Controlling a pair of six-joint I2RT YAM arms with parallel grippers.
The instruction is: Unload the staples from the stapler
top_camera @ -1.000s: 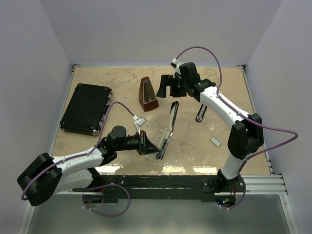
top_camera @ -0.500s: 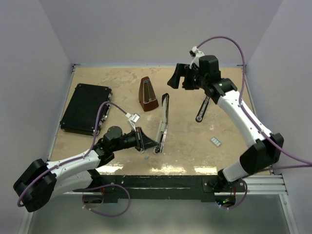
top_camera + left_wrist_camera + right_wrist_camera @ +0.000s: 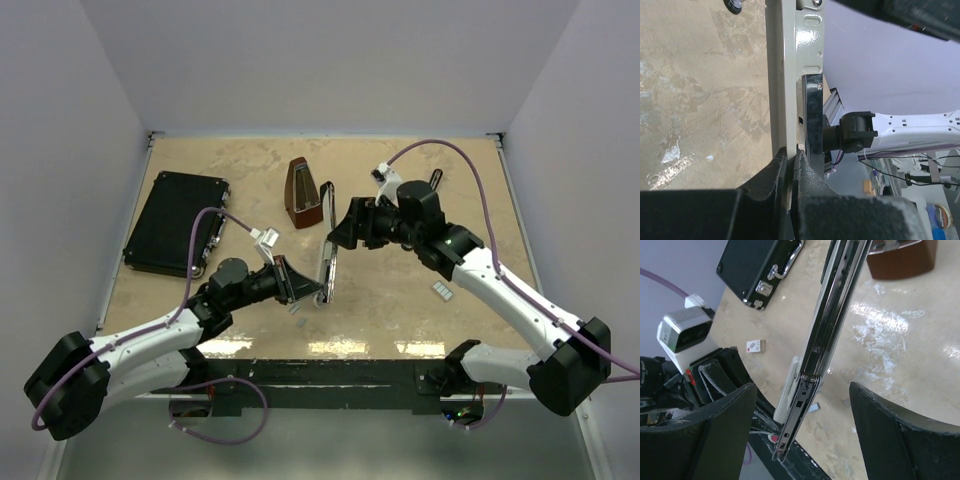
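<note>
The left tool (image 3: 791,153) is clamping the near, hinged end of the stapler (image 3: 326,250), with its fingers pressing almost together on the pale strip of the base. From that grip the stapler is rising, opened into long thin arms that are slanting toward the far side, just right of the brown metronome (image 3: 303,193). The right tool (image 3: 338,230) is standing with its fingers apart on either side of those arms, and in its wrist view neither finger is touching them.

On the desk (image 3: 390,300) a small white dotted piece (image 3: 443,290) is lying near the right arm, and a flat black case (image 3: 175,222) is lying at the far left.

What is sitting inside the stapler's rail is impossible to make out. The stapler's far tip is running out of both wrist views.

A second ago the right tool was hovering far back, right of the metronome, and was wider open. It has been coming nearer and leftward to the stapler since then. The stapler itself has been tipping closer to the metronome.
</note>
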